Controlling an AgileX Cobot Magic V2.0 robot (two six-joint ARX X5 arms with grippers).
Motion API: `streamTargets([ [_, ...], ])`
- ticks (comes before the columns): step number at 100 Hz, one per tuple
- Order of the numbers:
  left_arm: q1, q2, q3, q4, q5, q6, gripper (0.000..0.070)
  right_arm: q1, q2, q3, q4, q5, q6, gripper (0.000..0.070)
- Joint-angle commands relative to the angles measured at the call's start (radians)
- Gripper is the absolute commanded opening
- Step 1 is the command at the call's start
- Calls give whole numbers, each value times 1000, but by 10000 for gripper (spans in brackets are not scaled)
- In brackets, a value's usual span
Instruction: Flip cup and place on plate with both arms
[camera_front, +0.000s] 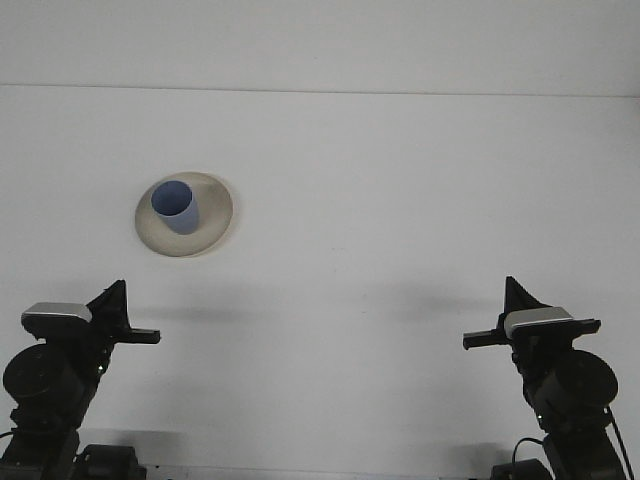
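Cup (176, 207), smooth blue cylinder, upright w/ mouth up on round cream plate (214, 222).

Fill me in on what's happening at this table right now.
Nothing is being handled. The blue cup stands mouth up on the beige plate, on the far left part of the table. The left gripper and right gripper sit shut at the near edge, well clear of both.

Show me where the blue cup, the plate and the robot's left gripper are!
blue cup (178, 209), front view, on its side wall.
plate (222, 205), front view, on its bare right rim.
left gripper (117, 296), front view, at the tip of its shut jaws.
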Motion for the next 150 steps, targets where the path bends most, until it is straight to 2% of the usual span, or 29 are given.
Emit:
streamTargets([
  [1, -3, -1, 10, 6, -3, 12, 12, 1, 4, 4, 10, 3, 0, 0],
  [10, -2, -6, 10, 4, -3, 15, 12, 1, 4, 4, 10, 3, 0, 0],
  [17, -2, -23, -1, 39, -3, 49, 12, 1, 4, 4, 10, 3, 0, 0],
  [46, -2, -247, -264, 341, 0, 32, 12, 1, 4, 4, 10, 3, 0, 0],
  [65, -2, -407, -433, 368, 0, 32, 12, 1, 4, 4, 10, 3, 0, 0],
  [79, -2, -406, -496, 385, 2, 29, 12, 1, 4, 4, 11, 3, 0, 0],
  [104, -2, -406, -602, 562, 2, 5, 12, 1, 4, 4, 18, 3, 0, 0],
  [150, -2, -405, -616, 571, 3, -6, 12, 1, 4, 4, 18, 3, 0, 0],
])
